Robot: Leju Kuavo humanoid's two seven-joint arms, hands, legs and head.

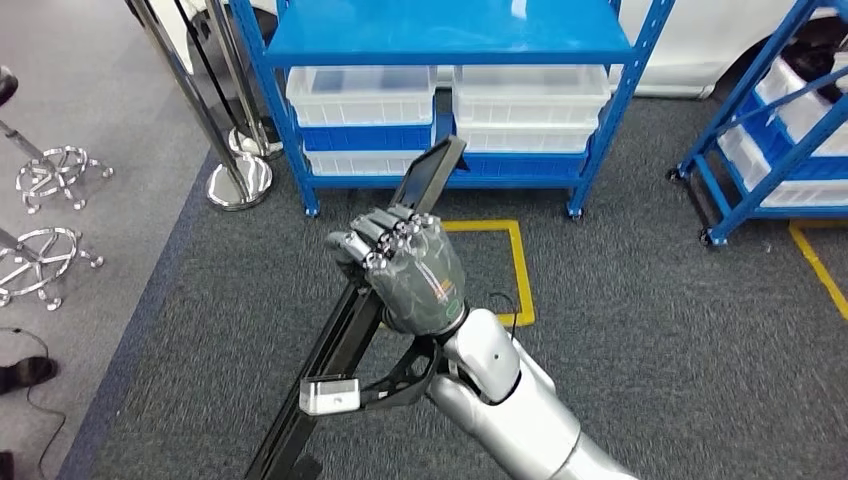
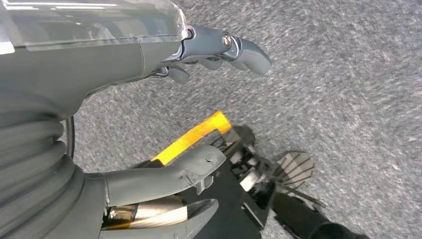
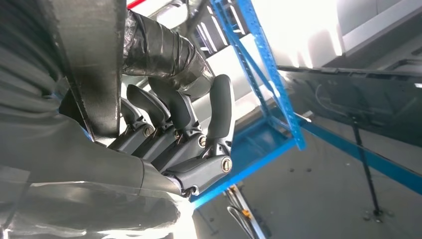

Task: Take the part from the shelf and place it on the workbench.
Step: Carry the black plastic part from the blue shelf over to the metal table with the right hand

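The head view is evenly and brightly lit from above, with sharp detail on the grey carpet (image 1: pixel 650 320) and a soft sheen seen on the blue shelf (image 1: pixel 450 35) top. In the left wrist view the carpet is smeared by motion blur, and glare is caught on the clear cover of the left robot hand (image 2: pixel 149 99). The right wrist view is blown out to white behind the shelf frame (image 3: pixel 263 64), while the right robot hand (image 3: pixel 179 134) is left dim, in shadow.

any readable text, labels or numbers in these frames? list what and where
No readable text in any view.
Back of the right hand: a small orange and green marking, too small to read.
Long black part held by that hand: no label visible.
White bins on the blue shelf: no lettering visible.
Yellow floor tape: plain line, no characters.
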